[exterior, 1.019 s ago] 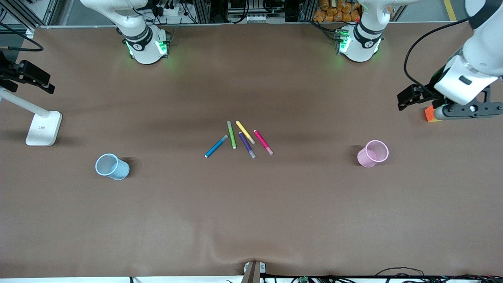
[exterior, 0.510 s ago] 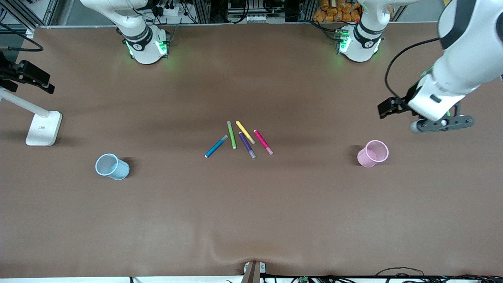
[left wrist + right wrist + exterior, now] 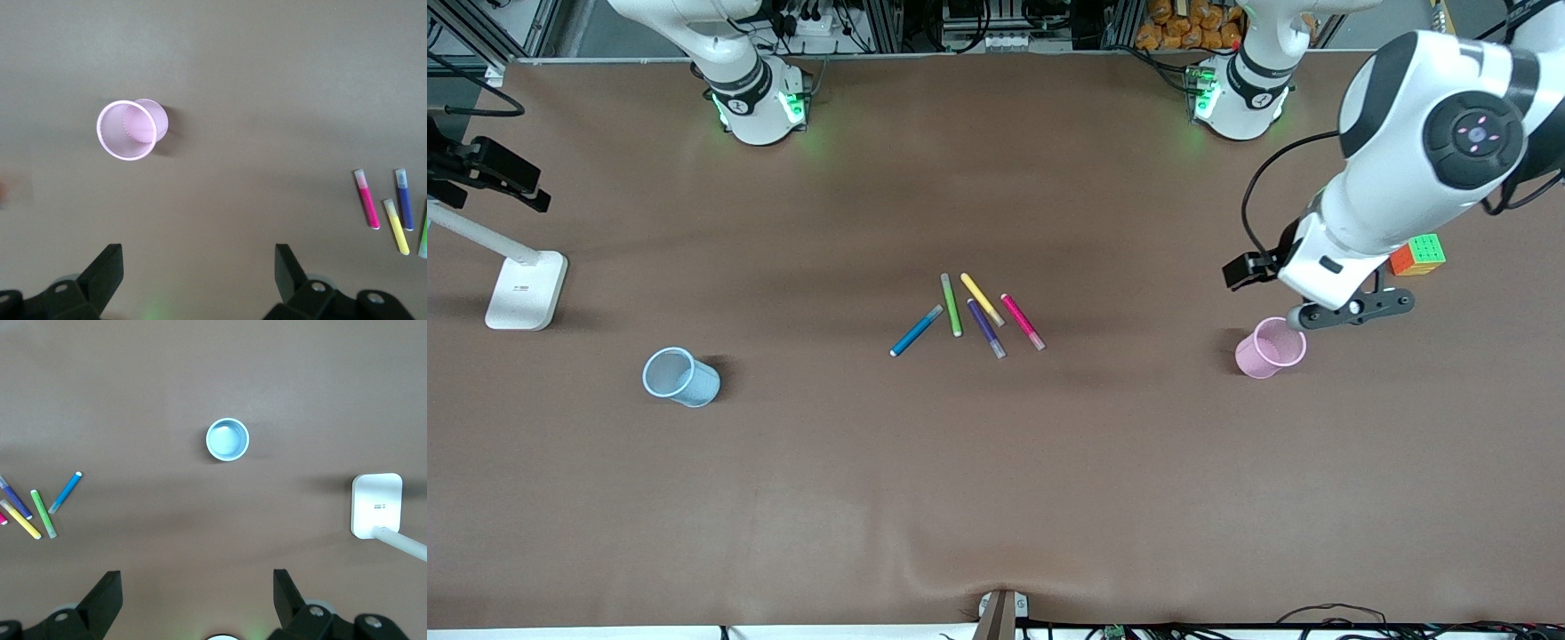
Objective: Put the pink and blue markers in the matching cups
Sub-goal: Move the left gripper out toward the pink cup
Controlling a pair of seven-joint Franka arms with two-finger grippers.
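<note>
both pincers wide open, holding nothing. our left pincer (image 3: pixel 1352 309) hangs over the pink cup (image 3: pixel 1270 348); right pincer (image 3: pixel 197 600) waits high near the white stand. pink marker (image 3: pixel 1022 321) and blue marker (image 3: pixel 915 331) lie mid-desk (image 3: pixel 996 498) in the fan. we'd straddle pink across its barrel, clear of the purple marker (image 3: pixel 986 328).
</note>
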